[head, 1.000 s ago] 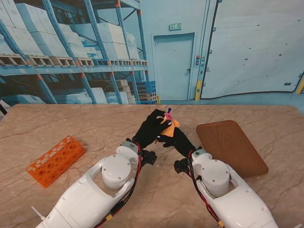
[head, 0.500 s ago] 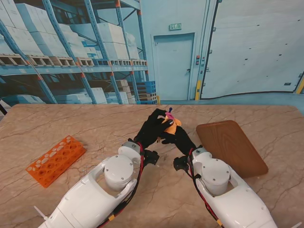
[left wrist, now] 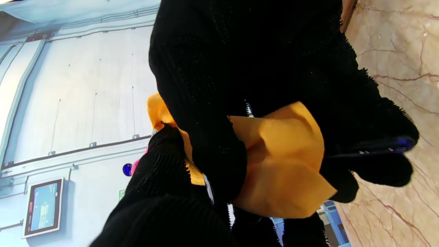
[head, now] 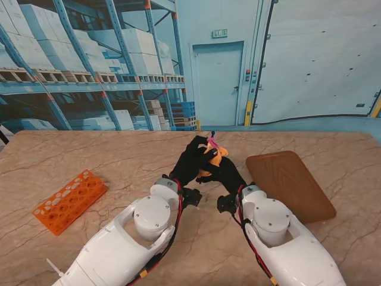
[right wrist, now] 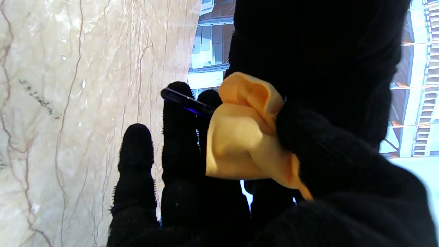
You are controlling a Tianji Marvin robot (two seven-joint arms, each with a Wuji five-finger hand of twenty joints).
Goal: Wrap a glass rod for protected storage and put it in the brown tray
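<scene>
Count: 2 arms, 2 black-gloved hands, 1 orange cloth, 1 rod, 1 brown tray, 1 orange rack.

Stand view: both hands meet at frame centre, lifted over the marble table [head: 89, 152]. Left hand [head: 191, 159] and right hand [head: 221, 173] are both curled onto the orange cloth [head: 214, 156], which bunches between them. A pink bit pokes out at the top of the bundle (can't tell what it is). The brown tray [head: 290, 183] lies flat at centre right of the frame, near the right hand but apart from it, nothing on it. The orange rack [head: 69, 201] sits at lower left, well apart from everything.

Wrist views add what the stand cam can't: the glass rod [right wrist: 185, 102] shows as a thin dark-blue stick coming out of the cloth, lying across the right hand's fingers [right wrist: 175, 137]. L wrist cam shows the cloth folded loosely, pinched between thumb and fingers, w/ the rod's end jutting past the fabric. Neither wrist cam shows the rack.
</scene>
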